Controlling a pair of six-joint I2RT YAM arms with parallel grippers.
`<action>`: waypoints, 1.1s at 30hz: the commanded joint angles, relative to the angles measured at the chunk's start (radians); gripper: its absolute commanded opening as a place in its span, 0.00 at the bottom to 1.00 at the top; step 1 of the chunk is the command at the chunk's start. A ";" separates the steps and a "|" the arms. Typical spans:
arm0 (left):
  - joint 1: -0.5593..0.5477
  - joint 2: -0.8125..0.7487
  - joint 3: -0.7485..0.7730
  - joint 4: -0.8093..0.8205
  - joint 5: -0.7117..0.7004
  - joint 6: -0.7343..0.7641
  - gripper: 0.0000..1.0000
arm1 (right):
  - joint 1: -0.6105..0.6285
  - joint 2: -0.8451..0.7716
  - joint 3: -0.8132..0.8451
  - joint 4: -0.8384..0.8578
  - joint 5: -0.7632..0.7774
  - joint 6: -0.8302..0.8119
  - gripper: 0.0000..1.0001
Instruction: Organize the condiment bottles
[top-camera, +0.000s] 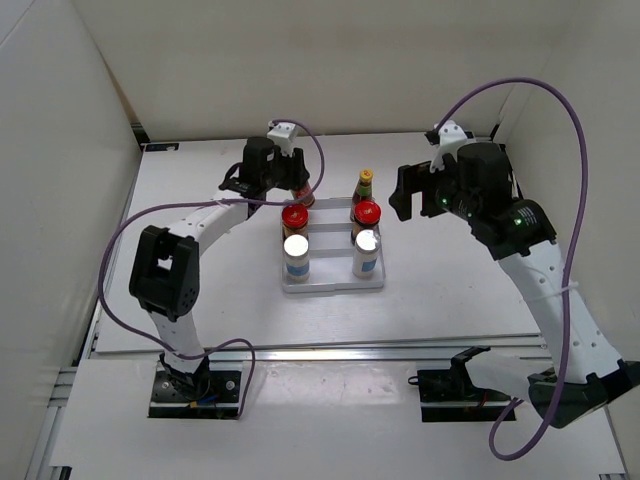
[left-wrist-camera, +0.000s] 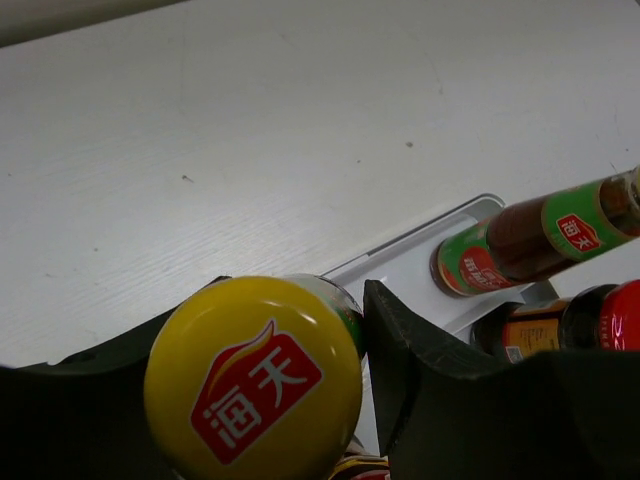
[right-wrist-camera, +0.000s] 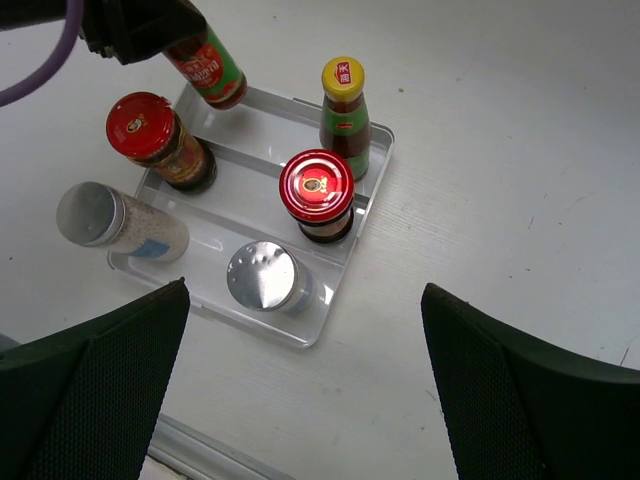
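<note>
Top external view: white table, white walls, six condiment bottles at a ridged tray.
The table was matte white, boxed in by plain walls, and the pale tray sat near its middle. The left gripper was clamped on a slim bottle, red-brown with a yellow cap and green neck, at the tray's far left corner. A second slim bottle stood at the far right corner. Red-lidded jars filled the middle row and silver-topped shakers the near row. The right gripper hung wide apart off the tray's right edge, holding nothing.
</note>
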 joint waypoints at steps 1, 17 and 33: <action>-0.009 -0.034 0.019 0.100 0.028 -0.004 0.11 | -0.006 -0.029 -0.005 -0.002 -0.005 0.002 1.00; -0.010 0.067 -0.014 0.091 -0.047 0.036 0.12 | -0.006 -0.049 -0.005 -0.030 0.004 -0.016 1.00; -0.048 0.035 0.048 -0.006 -0.187 0.046 1.00 | -0.006 -0.058 -0.014 -0.039 0.013 0.004 1.00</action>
